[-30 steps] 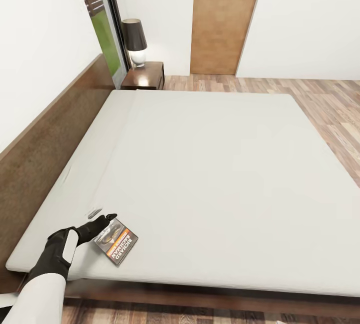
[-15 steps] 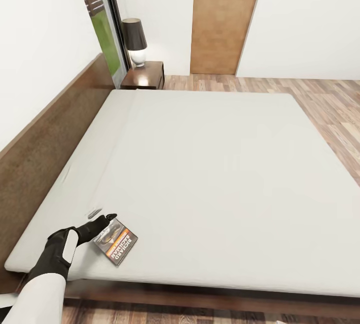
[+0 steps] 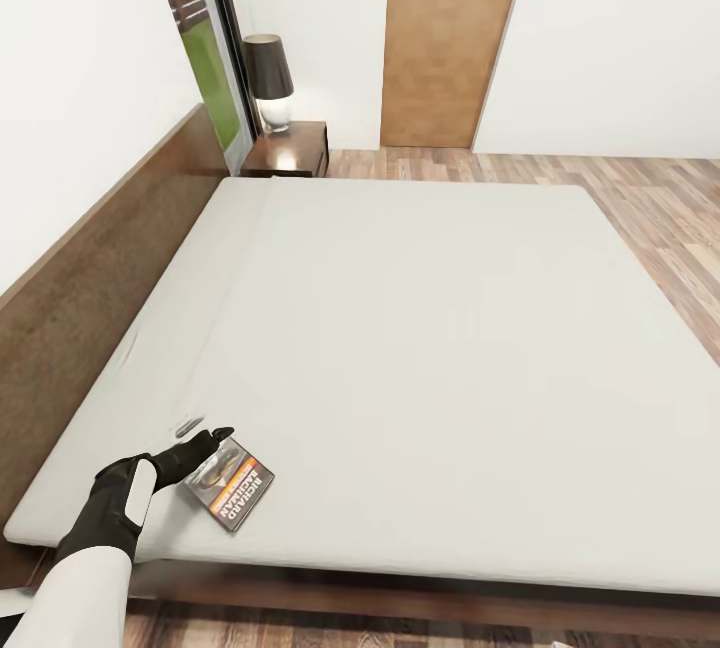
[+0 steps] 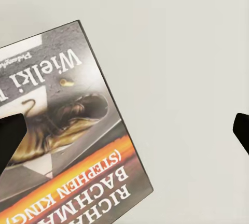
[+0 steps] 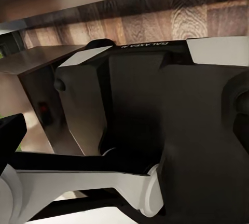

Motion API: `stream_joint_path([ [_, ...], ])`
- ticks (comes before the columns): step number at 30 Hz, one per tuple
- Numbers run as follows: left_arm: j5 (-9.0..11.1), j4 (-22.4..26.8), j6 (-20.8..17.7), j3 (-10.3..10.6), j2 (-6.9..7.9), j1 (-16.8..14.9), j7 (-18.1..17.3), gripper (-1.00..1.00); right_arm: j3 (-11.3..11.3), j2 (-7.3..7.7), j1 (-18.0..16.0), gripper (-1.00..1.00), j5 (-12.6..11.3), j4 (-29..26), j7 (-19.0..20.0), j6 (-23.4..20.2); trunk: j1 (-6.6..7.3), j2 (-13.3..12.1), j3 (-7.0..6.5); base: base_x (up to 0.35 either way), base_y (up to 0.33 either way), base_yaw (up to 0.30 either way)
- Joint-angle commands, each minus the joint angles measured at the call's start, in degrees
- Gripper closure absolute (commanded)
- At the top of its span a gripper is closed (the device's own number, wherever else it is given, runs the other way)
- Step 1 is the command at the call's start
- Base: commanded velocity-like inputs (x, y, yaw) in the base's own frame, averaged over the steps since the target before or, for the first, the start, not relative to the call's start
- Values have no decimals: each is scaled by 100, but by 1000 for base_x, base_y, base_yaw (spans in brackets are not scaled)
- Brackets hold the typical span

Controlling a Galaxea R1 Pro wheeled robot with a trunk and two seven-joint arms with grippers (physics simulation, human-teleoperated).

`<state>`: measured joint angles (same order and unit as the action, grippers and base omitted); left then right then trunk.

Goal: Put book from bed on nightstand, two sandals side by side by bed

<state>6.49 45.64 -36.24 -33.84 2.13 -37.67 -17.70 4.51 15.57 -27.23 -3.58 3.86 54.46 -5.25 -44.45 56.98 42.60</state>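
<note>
One book point(image 3: 231, 485) flat on bed point(image 3: 420, 348), left claw point(image 3: 205, 444) open, straddling its corner

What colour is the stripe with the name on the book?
Orange, with white letters, across the grey book; clearest in the left wrist view.

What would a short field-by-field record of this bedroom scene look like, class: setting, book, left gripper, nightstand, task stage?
setting: bedroom, large bed with off-white mattress and dark wooden headboard
book: paperback lying flat near the mattress's near corner, by the headboard side
left gripper: open, at the book's edge; in the left wrist view the fingertips are spread wide, one over the cover, the other over the mattress
nightstand: at the bed's far corner, bearing a black-shaded lamp
task stage: book not yet lifted
</note>
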Motion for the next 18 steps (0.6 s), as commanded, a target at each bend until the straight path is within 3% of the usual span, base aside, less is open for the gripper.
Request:
stream_joint_path([
  [1, 54, 4, -50, -14, -2, -4, 4, -100, 41, 4, -8, -100, -28, 19, 20, -55, 0, 3, 4, 0, 0, 0],
  [18, 54, 6, -50, -9, -2, -4, 4, -100, 41, -1, -6, -100, -28, 19, 20, -55, 0, 3, 4, 16, 13, 0],
])
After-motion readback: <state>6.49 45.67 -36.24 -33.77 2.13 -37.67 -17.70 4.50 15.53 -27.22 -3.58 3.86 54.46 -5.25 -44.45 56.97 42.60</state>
